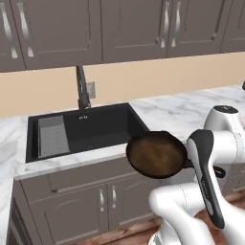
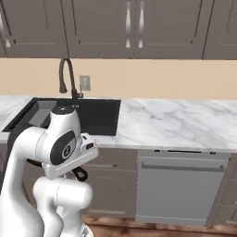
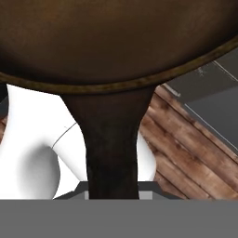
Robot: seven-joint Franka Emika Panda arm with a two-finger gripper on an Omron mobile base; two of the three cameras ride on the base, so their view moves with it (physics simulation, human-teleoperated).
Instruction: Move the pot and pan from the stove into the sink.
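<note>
Just off the front edge of the white marble counter (image 1: pixel 177 112), the pan (image 1: pixel 156 154) is hanging in mid-air, level, its brown inside facing up — beside the near right corner of the sink (image 1: pixel 98 125) but not yet over the basin. Its long black handle (image 3: pixel 113 153) is running straight back toward the hand, and the gripper's jaws are pinching that handle partway along, pressed nearly together around it. The faucet (image 1: pixel 82 88) is standing at the back of the basin, and a grey ribbed drain tray (image 1: pixel 52 136) is lying in its left part. The basin is looking bare of cookware, so the pot is presumably waiting elsewhere.

What is worrying here is the leverage: a heavy skillet held by the handle is likely to twist in the grip and droop. The pan is also sitting roughly at counter height — a sideways swing toward the basin could be clipping the counter edge or the sink rim, knocking it loose onto the wooden floor (image 3: pixel 195 144). Lowering too near the faucet could be striking it.
</note>
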